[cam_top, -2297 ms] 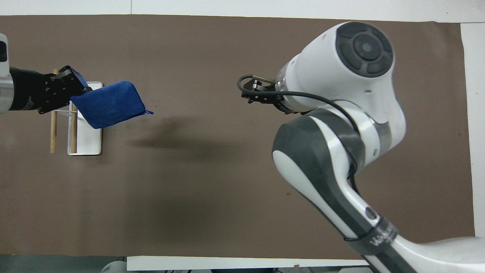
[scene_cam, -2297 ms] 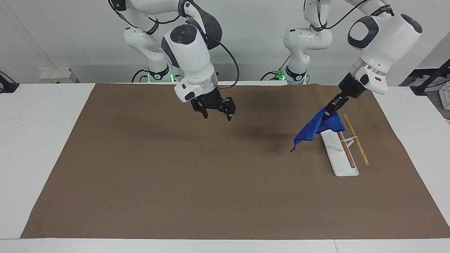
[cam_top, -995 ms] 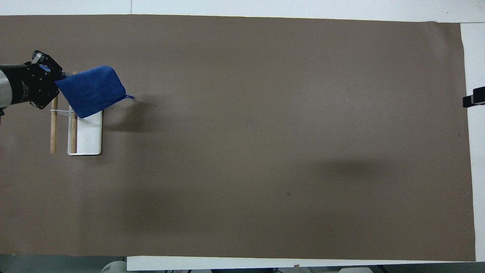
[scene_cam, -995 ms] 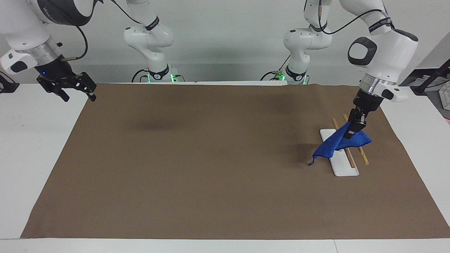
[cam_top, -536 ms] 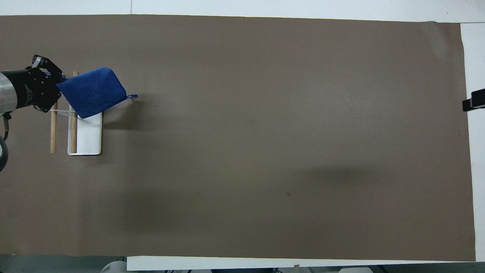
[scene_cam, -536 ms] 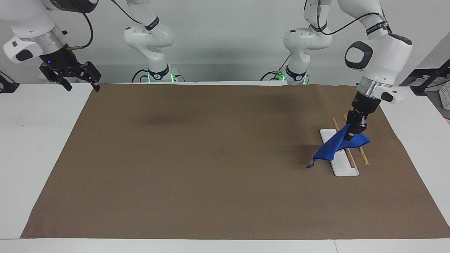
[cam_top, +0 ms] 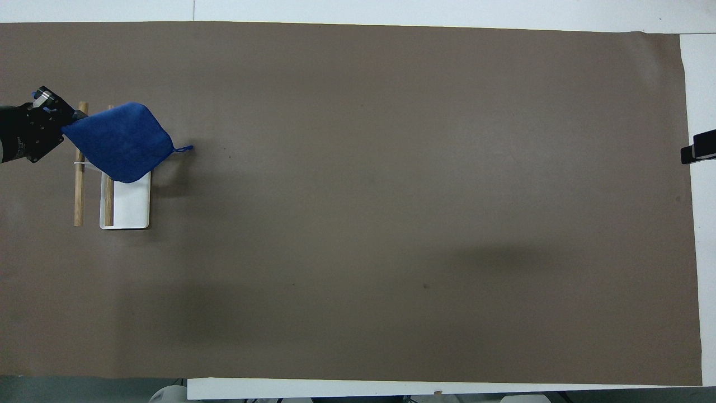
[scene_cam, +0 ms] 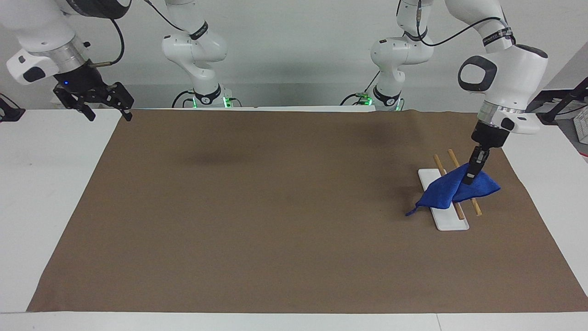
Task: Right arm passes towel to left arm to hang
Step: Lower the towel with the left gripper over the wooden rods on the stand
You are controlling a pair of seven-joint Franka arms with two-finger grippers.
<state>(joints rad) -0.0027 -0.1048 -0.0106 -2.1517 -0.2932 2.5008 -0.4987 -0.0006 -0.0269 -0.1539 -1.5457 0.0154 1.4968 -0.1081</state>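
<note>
The blue towel (scene_cam: 448, 192) is spread across the two wooden rods (scene_cam: 476, 208) of a small rack with a white base (scene_cam: 450, 222), at the left arm's end of the mat. Its loop tail (scene_cam: 410, 212) hangs off the corner toward the middle of the mat. My left gripper (scene_cam: 470, 177) is shut on the towel's upper edge, over the rack's outer rod. The overhead view shows the towel (cam_top: 117, 143), the left gripper (cam_top: 70, 118) and the rack base (cam_top: 132, 204). My right gripper (scene_cam: 108, 115) is open and empty, raised over the mat's edge at the right arm's end, and waits.
A brown mat (scene_cam: 275, 207) covers most of the white table (scene_cam: 46, 184). Only a black tip of the right gripper (cam_top: 699, 151) shows at the overhead view's edge.
The left gripper has moved toward the left arm's end of the table, drawing the towel farther across both rods. The right gripper has withdrawn from mid-table to the mat's edge.
</note>
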